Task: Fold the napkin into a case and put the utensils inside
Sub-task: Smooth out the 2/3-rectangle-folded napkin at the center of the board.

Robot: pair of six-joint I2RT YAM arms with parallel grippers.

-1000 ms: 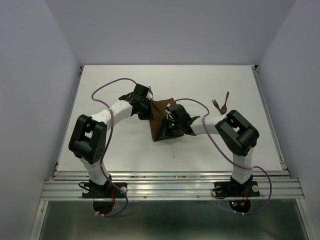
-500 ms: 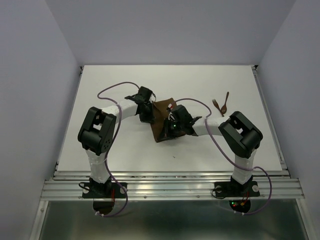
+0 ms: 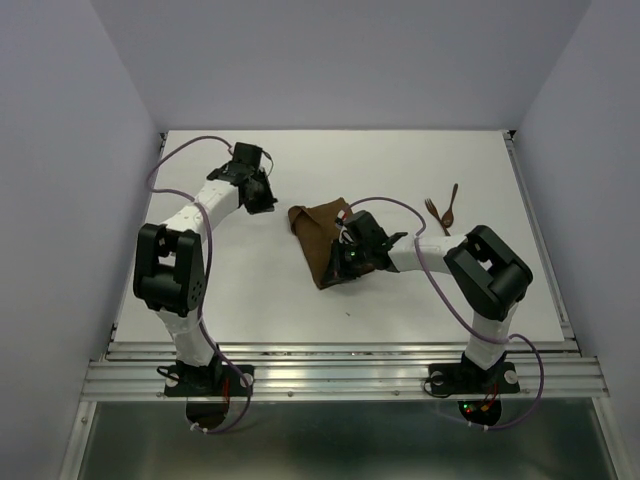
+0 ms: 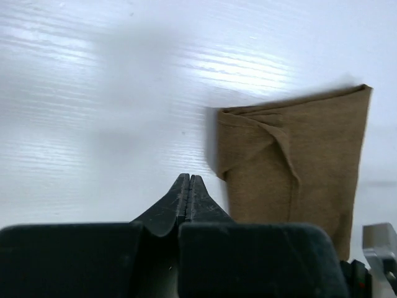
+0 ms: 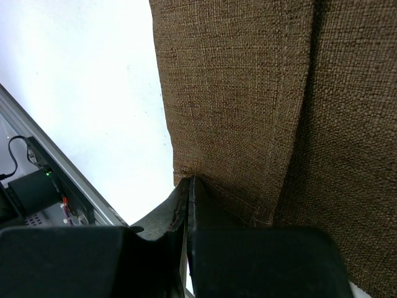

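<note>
White counter (image 3: 250, 290) boxed in by plain pale walls, with a metal rail (image 3: 340, 368) along the near edge. Left arm (image 3: 205, 200) reaches out toward the far left. The left jaws are pressed together with nothing in them, over bare counter a little left of the napkin (image 3: 318, 235). Right arm (image 3: 420, 252) stretches low toward the middle, right jaws closed tight right at the folded napkin's edge. Can't tell if any cloth is pinched. Fork (image 3: 432, 210) and spoon (image 3: 452, 200) lie side by side off to the right, apart from the napkin.
</note>
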